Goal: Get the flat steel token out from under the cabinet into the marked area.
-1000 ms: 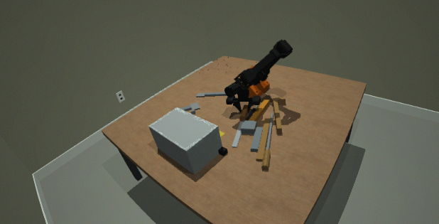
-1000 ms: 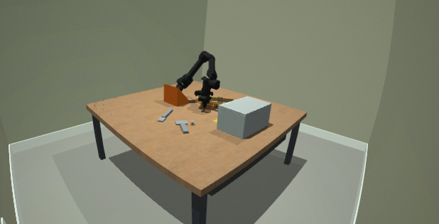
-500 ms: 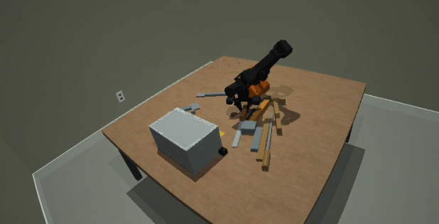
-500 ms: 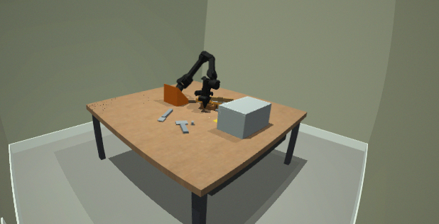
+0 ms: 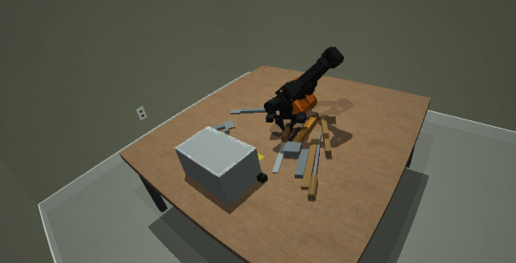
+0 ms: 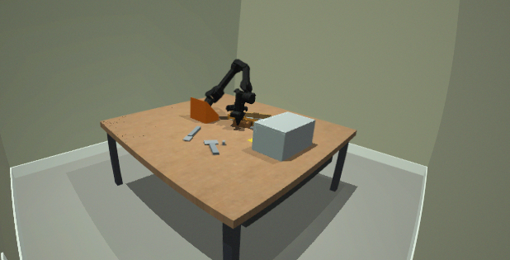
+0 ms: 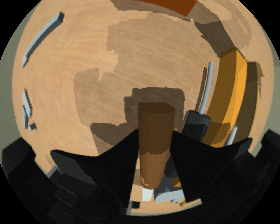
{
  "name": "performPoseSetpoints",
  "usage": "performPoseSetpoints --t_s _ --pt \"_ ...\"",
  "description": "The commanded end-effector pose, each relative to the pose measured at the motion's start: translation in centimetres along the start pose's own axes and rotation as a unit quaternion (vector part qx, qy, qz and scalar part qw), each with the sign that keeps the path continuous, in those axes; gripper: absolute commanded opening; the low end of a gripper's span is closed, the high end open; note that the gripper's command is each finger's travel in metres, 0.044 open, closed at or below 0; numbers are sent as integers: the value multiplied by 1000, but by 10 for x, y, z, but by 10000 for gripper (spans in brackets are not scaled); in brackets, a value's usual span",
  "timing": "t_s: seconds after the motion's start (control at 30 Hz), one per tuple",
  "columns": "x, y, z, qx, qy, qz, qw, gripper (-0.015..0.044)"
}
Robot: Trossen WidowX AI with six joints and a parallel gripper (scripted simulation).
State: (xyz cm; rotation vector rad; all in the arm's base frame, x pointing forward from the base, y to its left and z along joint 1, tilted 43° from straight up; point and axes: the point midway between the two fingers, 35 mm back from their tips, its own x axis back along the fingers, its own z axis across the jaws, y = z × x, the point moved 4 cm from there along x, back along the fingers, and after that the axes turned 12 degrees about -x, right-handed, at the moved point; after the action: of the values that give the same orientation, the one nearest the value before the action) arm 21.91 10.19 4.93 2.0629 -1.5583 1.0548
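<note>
The grey cabinet [image 5: 240, 174] [image 6: 270, 141] stands on the table. The steel token is not visible in any view, and no vent slots can be made out. A bit of yellow [image 5: 260, 157] [image 6: 250, 140], perhaps part of the marked area, shows beside the cabinet. My gripper [image 5: 287, 128] [image 6: 238, 122] [image 7: 152, 132] is low over the table, shut on a brown handle [image 5: 286, 133] [image 7: 156, 122], with one finger on each side. A pale flat strip [image 5: 277, 164] [image 7: 147, 194] runs from the handle's line toward the cabinet's side; their join is partly hidden.
A grey block [image 5: 292, 149], a grey bar [image 5: 301, 164], ochre bars [image 5: 309, 166] [image 7: 234, 80] and a thin rod with a wooden handle [image 5: 312, 187] lie close by. A black cube [image 5: 262, 177] sits by the cabinet. A grey T-shaped piece [image 6: 212, 146] and a flat grey tool [image 6: 192, 133] lie apart.
</note>
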Motion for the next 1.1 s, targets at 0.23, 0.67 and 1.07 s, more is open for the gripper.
performPoseSetpoints --t_s 0.23,0.67,1.07 --pt "0 0 0 0 -3 -1 1000 253" --pt "6 1 2 -4 -3 -1 1000 270" --pt "49 0 1 -11 -2 -1 1000 270"
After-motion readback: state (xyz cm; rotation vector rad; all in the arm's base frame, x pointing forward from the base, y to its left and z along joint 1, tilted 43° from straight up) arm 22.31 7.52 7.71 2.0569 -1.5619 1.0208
